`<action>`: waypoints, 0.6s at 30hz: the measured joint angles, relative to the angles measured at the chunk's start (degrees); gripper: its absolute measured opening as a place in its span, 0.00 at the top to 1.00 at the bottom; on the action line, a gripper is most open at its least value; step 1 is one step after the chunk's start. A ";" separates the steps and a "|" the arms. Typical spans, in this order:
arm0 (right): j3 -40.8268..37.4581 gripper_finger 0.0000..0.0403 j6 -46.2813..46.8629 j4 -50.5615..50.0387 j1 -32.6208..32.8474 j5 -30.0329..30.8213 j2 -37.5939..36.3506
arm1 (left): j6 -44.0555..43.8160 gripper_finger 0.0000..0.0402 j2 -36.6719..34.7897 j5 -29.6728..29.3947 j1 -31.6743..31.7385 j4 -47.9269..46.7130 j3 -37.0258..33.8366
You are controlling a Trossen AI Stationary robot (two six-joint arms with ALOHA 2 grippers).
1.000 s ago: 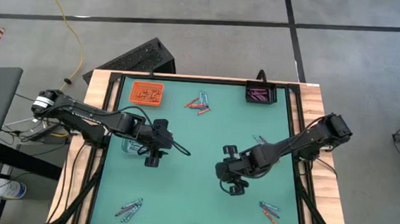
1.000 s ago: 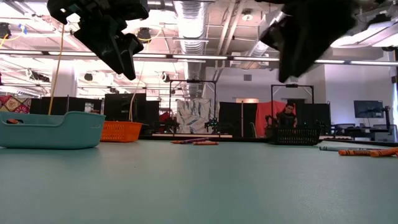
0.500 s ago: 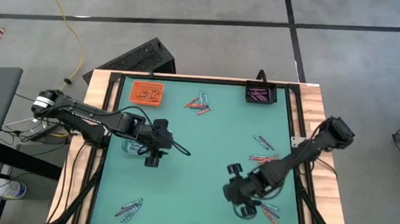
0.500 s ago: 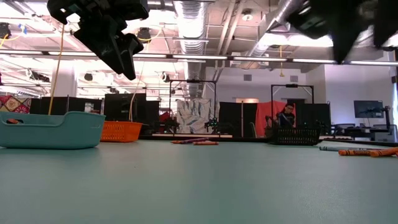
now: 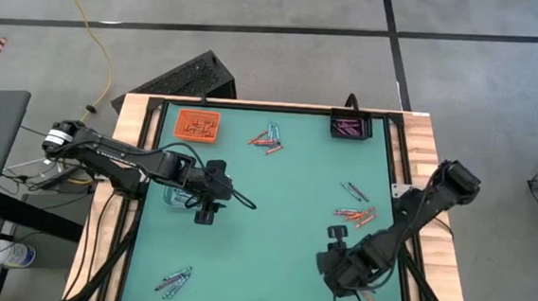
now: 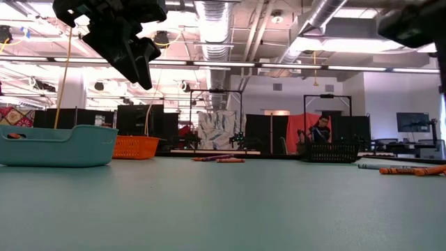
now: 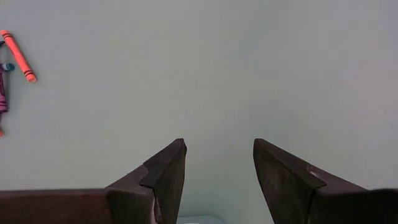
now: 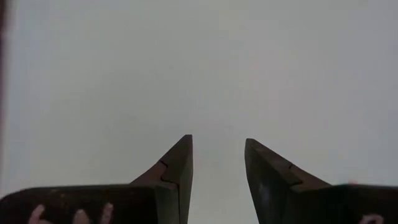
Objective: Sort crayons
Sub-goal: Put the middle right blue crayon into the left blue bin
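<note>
Crayons lie in small heaps on the green mat: one heap at the far middle, two at the right, one near the left front corner, and one by the right front corner. My left gripper hangs open above the mat left of centre, and its wrist view shows an orange crayon off to one side. My right gripper is open above bare mat, just beside the right front heap. Neither gripper has anything between its fingers.
An orange tray stands at the far left and a black tray at the far right. A pale teal tray sits beside my left arm. A dark frame runs along the table's edges. A person shows in the room beyond the table.
My right gripper has swung from the middle right of the mat toward the table's near edge and right, turning about as it went, and now hangs by the right front crayon heap. Its finger gap looks unchanged.
</note>
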 joint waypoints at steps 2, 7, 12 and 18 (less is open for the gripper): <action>-1.61 0.66 2.65 -0.04 0.53 2.19 -0.07 | 0.00 0.56 0.00 0.00 0.00 0.01 0.00; -5.01 0.66 5.74 -1.43 1.21 3.43 -0.02 | 0.00 0.56 0.00 -0.01 0.00 0.01 0.00; -6.48 0.66 4.64 -0.85 -0.47 5.71 0.00 | 0.00 0.56 0.00 0.00 0.01 0.01 0.00; -6.84 0.66 -0.62 -0.92 -5.19 15.28 0.00 | 0.00 0.56 0.00 -0.01 -0.01 0.01 0.00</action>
